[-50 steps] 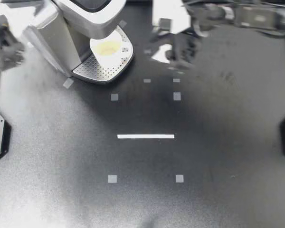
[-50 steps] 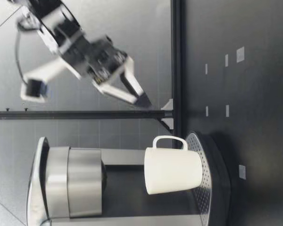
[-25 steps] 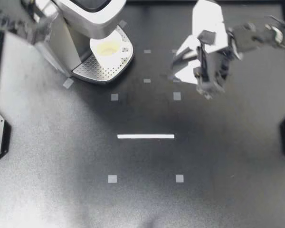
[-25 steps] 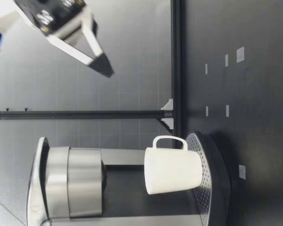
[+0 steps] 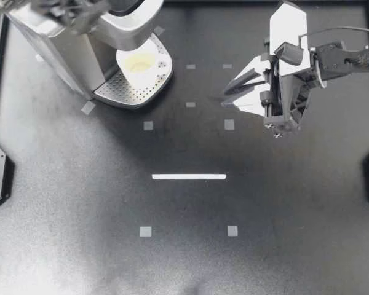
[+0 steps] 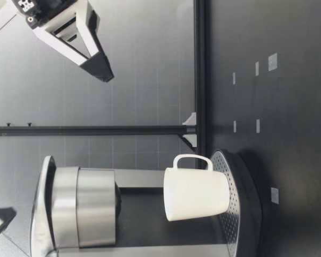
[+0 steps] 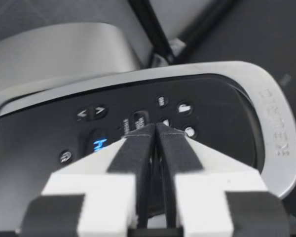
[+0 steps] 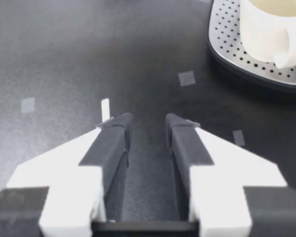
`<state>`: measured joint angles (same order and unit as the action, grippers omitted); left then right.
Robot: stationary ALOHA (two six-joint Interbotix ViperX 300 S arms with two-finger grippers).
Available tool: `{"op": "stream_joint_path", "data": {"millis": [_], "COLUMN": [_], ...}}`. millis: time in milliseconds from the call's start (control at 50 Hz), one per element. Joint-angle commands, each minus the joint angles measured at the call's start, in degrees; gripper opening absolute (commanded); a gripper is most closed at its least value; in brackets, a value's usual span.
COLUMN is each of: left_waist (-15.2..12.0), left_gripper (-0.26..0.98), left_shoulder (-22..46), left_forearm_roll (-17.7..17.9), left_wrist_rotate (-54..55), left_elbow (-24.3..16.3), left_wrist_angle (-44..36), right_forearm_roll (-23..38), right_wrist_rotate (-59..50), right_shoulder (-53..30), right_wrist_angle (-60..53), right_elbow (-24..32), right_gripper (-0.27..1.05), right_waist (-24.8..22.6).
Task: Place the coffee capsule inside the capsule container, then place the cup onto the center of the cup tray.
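Well ahead of right gripper (image 5: 225, 99), cup (image 5: 139, 61) on tray (image 5: 126, 93)

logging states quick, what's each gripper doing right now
left gripper: closed, holding nothing
right gripper: open, holding nothing
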<state>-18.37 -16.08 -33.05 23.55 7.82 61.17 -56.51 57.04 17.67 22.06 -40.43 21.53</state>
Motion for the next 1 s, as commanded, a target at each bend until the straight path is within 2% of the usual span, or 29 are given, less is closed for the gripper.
{"op": "stream_joint_path", "data": {"millis": [0,400,980], "left_waist": [-1.67,-4.57,-4.66], "left_gripper": [0.14,0.14,0.14], "left_shoulder": [0.09,0.79,2.81], "left_forearm_roll": [2.29,2.99,2.9], "left_wrist_rotate": [-1.32,-2.2,-2.46], "left_elbow": [-2.55,-2.55,-1.14], "left_wrist_angle": [-0.09,-0.88,-0.44], "right_forearm_roll": [-0.18,0.09,0.26], "right_wrist_rotate": [0.26,0.53,0.53], "right_shoulder": [0.62,0.44,0.0], "right_wrist_angle": [-0.35,-0.35,-0.35], "right_elbow": [0.53,0.53,0.09], "right_gripper": [0.37,0.37,0.37], "right_waist": [-0.79,-1.23,-1.23]}}
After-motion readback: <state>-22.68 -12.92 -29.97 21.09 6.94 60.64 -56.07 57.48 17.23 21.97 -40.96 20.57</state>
